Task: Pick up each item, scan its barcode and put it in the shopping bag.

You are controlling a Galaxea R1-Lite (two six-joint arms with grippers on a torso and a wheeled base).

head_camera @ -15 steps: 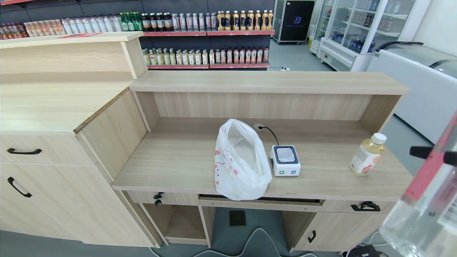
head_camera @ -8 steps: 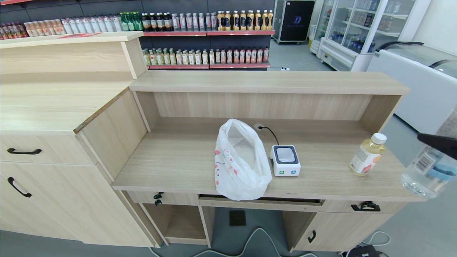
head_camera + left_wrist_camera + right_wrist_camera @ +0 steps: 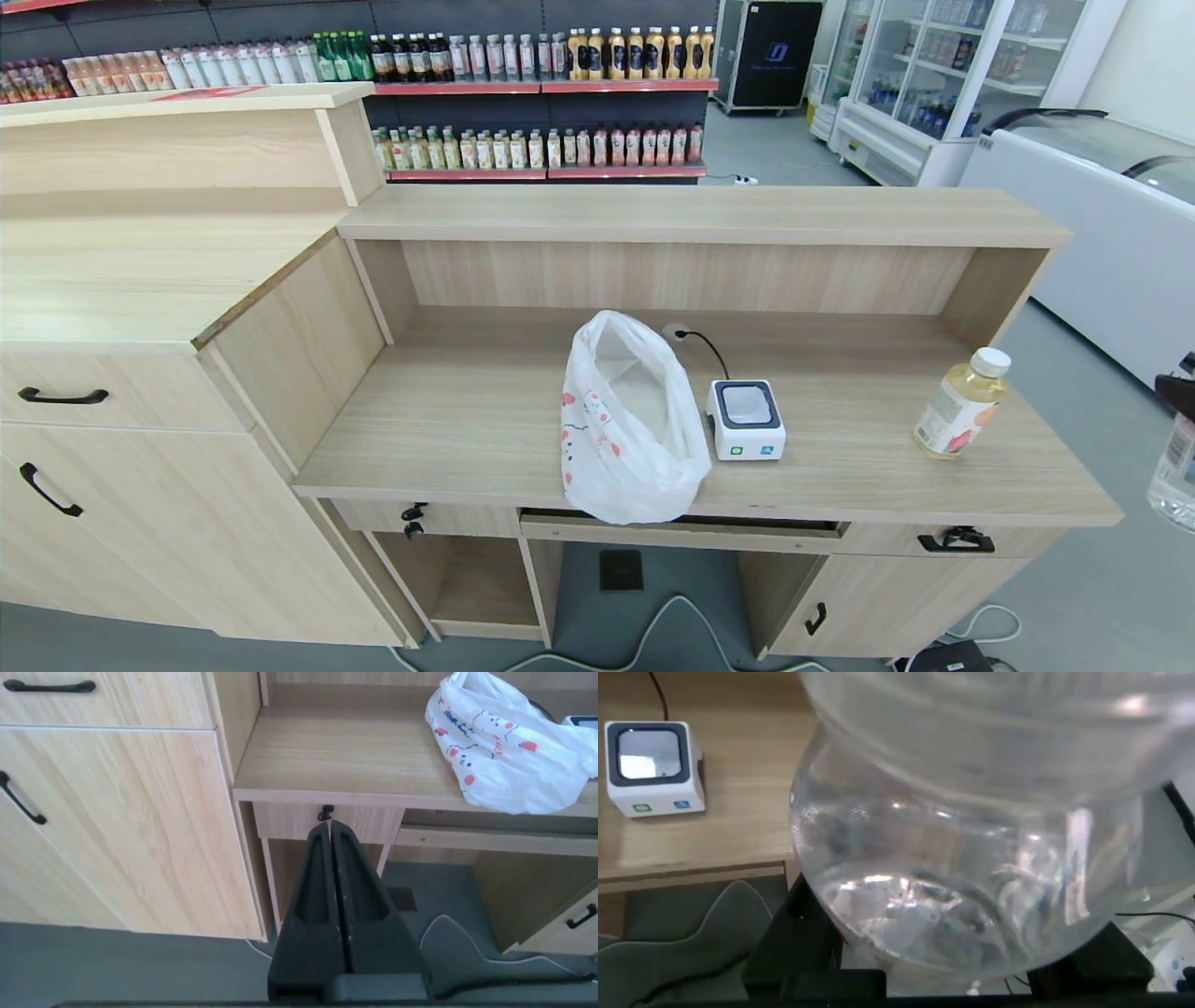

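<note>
While water bottle (image 3: 971,859) is being pinched by right gripper (image 3: 1178,392) beyond right end of counter (image 3: 485,411), likely awaiting scanner (image 3: 745,418) pass, left gripper (image 3: 334,887), fingers pressed together, is being kept low, near left, clear of bag (image 3: 630,420).

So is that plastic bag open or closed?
Open: the shopping bag sits on the counter with its mouth gaping, inside visible.

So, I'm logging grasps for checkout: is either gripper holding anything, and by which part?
The right gripper holds a clear bottle by its body; the exact spot is cut off at the view's edge. The left gripper is shut on nothing.
</note>
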